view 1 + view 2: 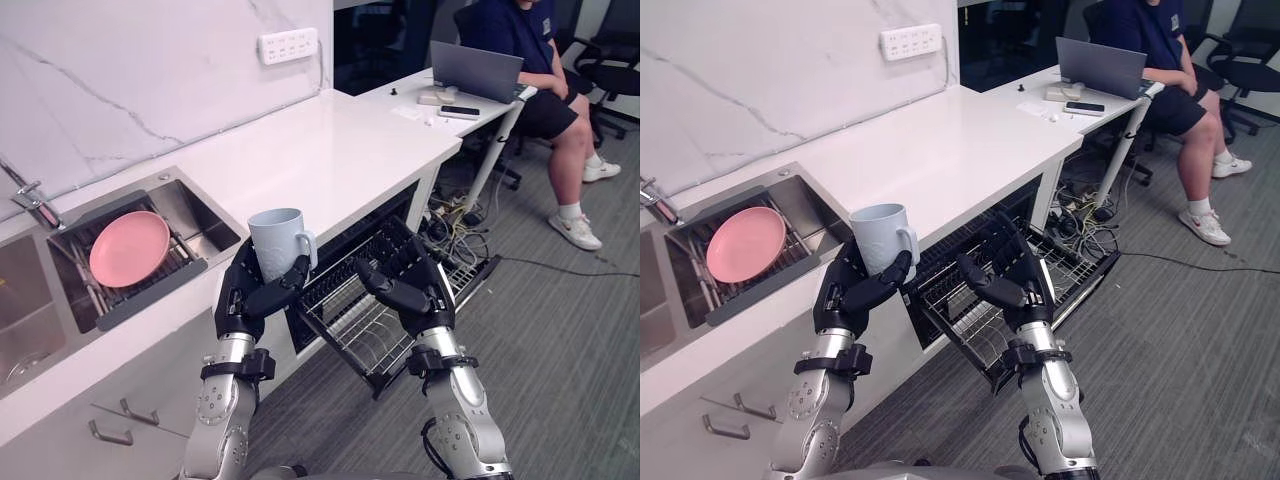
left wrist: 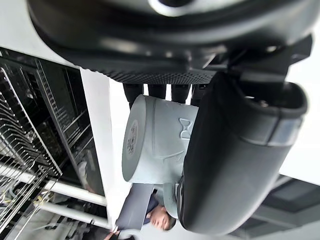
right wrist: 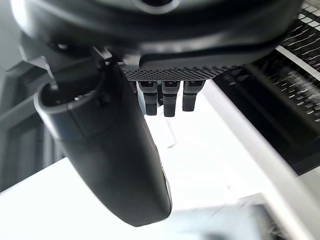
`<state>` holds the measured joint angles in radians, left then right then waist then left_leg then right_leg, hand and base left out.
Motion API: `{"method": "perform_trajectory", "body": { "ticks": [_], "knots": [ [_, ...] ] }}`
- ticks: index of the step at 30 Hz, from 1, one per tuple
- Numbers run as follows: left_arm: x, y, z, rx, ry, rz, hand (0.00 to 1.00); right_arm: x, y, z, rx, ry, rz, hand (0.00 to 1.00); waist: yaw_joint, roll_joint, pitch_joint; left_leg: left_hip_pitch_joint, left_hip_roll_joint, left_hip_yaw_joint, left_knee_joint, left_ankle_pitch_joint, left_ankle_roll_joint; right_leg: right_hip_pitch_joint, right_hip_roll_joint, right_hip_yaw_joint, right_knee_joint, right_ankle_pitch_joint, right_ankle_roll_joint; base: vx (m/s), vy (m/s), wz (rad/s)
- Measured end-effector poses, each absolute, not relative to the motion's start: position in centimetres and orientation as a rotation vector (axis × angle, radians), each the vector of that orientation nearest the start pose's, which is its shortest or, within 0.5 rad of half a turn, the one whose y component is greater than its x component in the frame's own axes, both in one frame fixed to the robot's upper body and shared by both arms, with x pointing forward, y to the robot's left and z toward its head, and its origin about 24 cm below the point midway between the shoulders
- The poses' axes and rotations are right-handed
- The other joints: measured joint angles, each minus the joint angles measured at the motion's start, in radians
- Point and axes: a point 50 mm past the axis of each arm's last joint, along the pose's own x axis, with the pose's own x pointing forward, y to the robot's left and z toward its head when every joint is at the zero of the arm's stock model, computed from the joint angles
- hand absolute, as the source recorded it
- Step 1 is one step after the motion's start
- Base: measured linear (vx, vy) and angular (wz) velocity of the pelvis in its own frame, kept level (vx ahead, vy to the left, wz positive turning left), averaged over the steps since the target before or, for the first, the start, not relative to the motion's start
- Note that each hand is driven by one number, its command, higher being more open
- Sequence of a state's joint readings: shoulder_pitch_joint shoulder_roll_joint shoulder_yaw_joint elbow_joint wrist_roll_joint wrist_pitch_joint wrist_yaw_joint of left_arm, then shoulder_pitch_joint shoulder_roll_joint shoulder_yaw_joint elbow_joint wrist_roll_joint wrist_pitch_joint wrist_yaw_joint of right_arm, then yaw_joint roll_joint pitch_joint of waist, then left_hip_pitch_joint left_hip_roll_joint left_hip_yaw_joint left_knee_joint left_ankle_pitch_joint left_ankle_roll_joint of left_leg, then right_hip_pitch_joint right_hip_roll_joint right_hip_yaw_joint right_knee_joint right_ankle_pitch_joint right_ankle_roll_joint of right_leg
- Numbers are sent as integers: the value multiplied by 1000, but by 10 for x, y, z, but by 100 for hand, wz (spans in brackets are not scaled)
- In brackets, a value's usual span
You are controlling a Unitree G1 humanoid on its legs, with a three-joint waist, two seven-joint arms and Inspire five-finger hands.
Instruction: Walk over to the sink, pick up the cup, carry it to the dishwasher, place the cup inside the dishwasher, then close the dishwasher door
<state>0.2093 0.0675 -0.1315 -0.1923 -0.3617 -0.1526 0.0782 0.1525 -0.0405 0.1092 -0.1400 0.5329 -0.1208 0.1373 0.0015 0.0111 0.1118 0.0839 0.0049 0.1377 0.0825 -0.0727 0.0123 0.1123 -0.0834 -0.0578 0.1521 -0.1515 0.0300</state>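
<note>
Grips the cup point(image 1: 278, 240) in the left hand point(image 1: 250, 297) — fingers wrapped behind the body, thumb curled across the front, plain to see close up in the left wrist view. Holds it upright, mouth up, long axis vertical, handle turned toward the right hand point(image 1: 412, 290). Carries it in the air just off the front edge of the counter point(image 1: 330, 150), clear of the sink point(image 1: 207, 228), with a pink plate point(image 1: 129, 248) lying on the sink's drainer.

Calls, by the look of things, for a short move to the right and downward: from the cup to the dishwasher rack point(image 1: 365, 335), pulled out below the counter edge, wire tines up, just beside the cup and lower. Asks for the upright axis to be tipped or kept according to how the tines take it — a judgement, not something seen.

Hovers over that rack with the right hand, fingers loosely half-bent, thumb out, holding nothing. Puts that hand nearer the rack than the left, yet without the cup.

Shows a round printed mark on the cup's underside point(image 2: 132, 142) and a small raised bow-like shape on its wall; too small to read. Offers no legible lettering elsewhere: not on the white socket strip point(image 1: 288, 45) on the marble wall, nor on the laptop point(image 1: 476, 70) at the far desk beside a seated person point(image 1: 545, 60).
</note>
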Motion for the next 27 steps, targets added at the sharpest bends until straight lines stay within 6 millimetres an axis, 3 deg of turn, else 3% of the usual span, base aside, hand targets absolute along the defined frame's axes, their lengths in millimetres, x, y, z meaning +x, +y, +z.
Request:
{"method": "perform_trajectory", "body": {
  "ticks": [4, 15, 23, 27],
  "knots": [
    [212, 145, 52, -323, -111, -10, 30, 222, -138, 52, 509, -115, 210, 90, -19, 0, -7, 7, 1, 25, -7, 1, 1, 0, 8, 29, -20, 14, 10, -37, 2, -23],
    [217, 127, 59, -283, -140, -129, 30, 224, -121, 55, 502, -84, 339, 90, -15, -1, -20, 1, -1, 49, -12, 4, 6, -2, 13, 54, -58, 44, 18, -12, 6, -7],
    [220, 124, 62, -255, -154, -149, 30, 231, -123, 61, 469, -107, 359, 90, -12, -2, -24, -5, -8, 40, -22, 12, 14, -2, 9, 45, -70, 50, 19, 0, -2, 3],
    [217, 110, 61, -232, -145, -221, 30, 236, -117, 66, 465, -121, 383, 90, -12, -2, -30, -5, -12, 34, -43, 25, 17, -8, 6, 38, -73, 51, 21, 0, -6, 5]
  ]
}}
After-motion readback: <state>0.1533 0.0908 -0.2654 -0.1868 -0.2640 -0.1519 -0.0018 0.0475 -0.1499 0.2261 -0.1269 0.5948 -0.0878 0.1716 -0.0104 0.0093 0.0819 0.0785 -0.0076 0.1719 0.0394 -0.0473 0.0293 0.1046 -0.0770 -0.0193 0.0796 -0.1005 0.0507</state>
